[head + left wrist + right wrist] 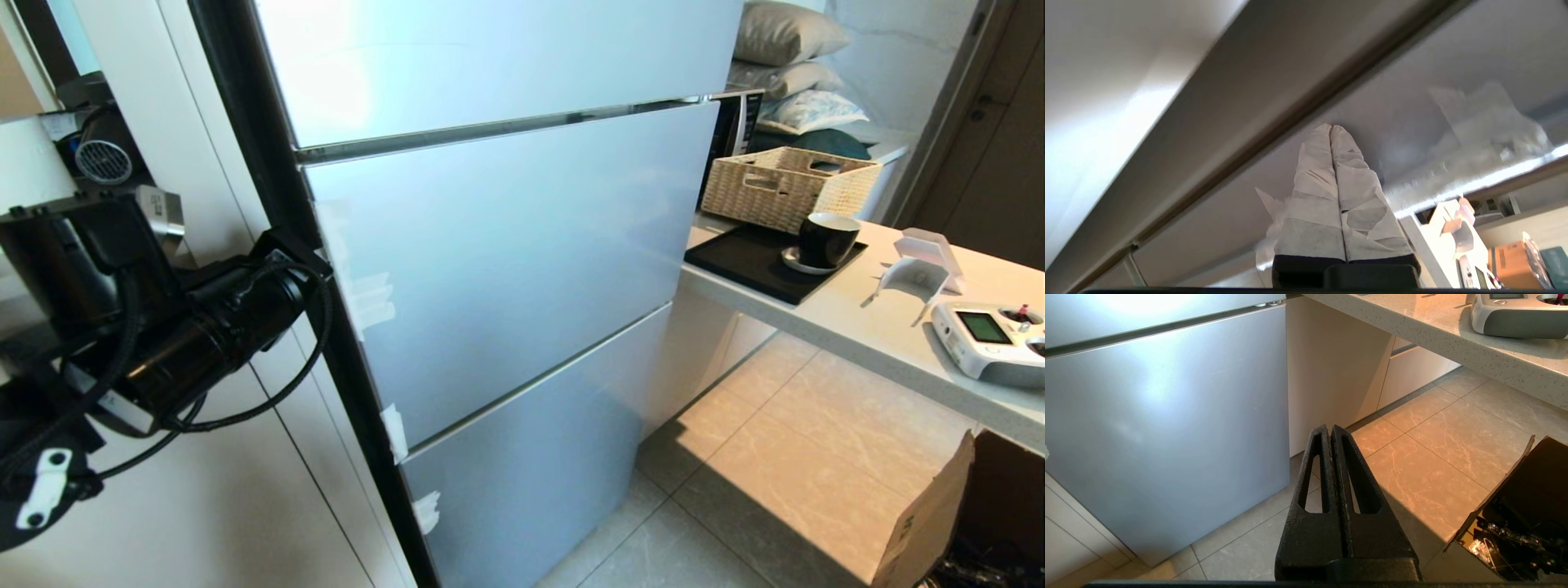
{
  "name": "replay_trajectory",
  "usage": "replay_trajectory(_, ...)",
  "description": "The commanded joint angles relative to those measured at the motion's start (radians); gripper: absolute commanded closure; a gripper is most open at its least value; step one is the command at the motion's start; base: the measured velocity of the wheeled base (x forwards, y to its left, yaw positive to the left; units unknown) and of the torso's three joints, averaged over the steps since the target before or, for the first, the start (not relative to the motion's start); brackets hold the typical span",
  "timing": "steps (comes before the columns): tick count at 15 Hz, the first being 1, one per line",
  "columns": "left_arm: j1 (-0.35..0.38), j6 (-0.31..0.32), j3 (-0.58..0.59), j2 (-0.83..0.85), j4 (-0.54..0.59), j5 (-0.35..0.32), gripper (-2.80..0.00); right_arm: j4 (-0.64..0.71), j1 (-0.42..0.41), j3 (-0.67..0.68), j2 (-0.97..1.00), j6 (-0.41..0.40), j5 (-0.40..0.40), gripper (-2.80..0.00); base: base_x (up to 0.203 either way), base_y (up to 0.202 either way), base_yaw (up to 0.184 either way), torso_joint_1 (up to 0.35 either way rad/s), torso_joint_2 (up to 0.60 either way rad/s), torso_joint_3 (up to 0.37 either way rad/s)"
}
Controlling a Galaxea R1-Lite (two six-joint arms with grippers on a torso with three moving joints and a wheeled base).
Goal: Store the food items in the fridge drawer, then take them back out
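Observation:
The fridge [506,245] stands shut, showing only its silver-blue door panels. The food items and the fridge drawer are hidden behind them. My left arm [212,327] reaches in from the left towards the dark left edge of the fridge, level with the middle door. In the left wrist view my left gripper [1331,127], its fingers [1314,196] wrapped in white tape, is shut and empty, with its tips close to the door panel beside the dark seam. My right gripper [1330,428] is shut on nothing and hangs over the floor tiles by the lowest door [1167,428].
Scraps of tape [369,298] sit along the doors' left edge. White cabinets [204,490] stand left of the fridge. A counter [857,327] to the right carries a wicker basket [784,184], a black cup [826,238] on a black tray [751,261] and a remote controller [988,339]. An open cardboard box [939,514] stands on the floor.

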Motion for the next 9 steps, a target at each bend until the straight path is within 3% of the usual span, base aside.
replay_trajectory(1, -0.026, -0.004, 0.007, -0.015, -0.003, -0.006, 0.0, 0.0, 0.0, 0.0, 0.002, -0.001, 0.0, 0.0, 0.0, 0.0, 0.0, 0.0, 0.0, 0.0)
replay_trajectory(9, -0.106, -0.003, 0.079, -0.098, 0.006, -0.004, 0.0, 0.0, 0.0, 0.0, 0.002, -0.001, 0.0, 0.0, 0.0, 0.0, 0.0, 0.0, 0.0, 0.0)
